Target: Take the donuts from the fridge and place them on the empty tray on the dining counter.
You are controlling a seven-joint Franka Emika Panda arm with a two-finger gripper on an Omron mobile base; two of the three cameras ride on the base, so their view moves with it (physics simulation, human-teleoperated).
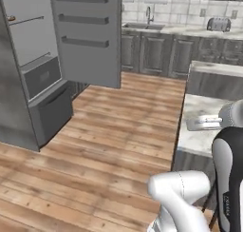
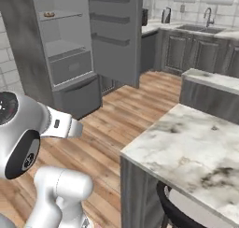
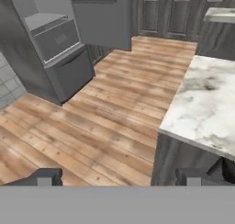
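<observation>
The tall dark grey fridge point(image 1: 45, 102) is seen with its wide door point(image 1: 90, 36) swung open, the door's inner face carrying three dark rails. Inside, plain grey shelves and two drawer fronts are visible. On the upper shelf a small brownish object point(image 2: 49, 14) is made out in the right base view, and a similar speck point(image 1: 11, 18) is seen at the fridge's edge in the left base view; it may be one of the ring donuts, though it is too small to be told for certain. The purple-iced donut cannot be picked out.

The two-finger gripper point(image 3: 117, 177) is seen in the hand view, its dark fingertips point(image 3: 46, 176) set wide apart at the bottom with nothing between them, held over the wooden plank floor point(image 1: 109, 131) beside the corner of the white-grey marbled dining counter point(image 2: 196, 147). The fridge lies well apart from the gripper, across the floor.

Along the far wall a run of dark panelled cabinets point(image 1: 156, 53) is seen, with a sink and tap point(image 1: 148, 19) set in a pale worktop and a silver toaster point(image 1: 218, 24) further along. A dark round stool point(image 2: 182, 210) is tucked under the counter's near edge in the right base view.
</observation>
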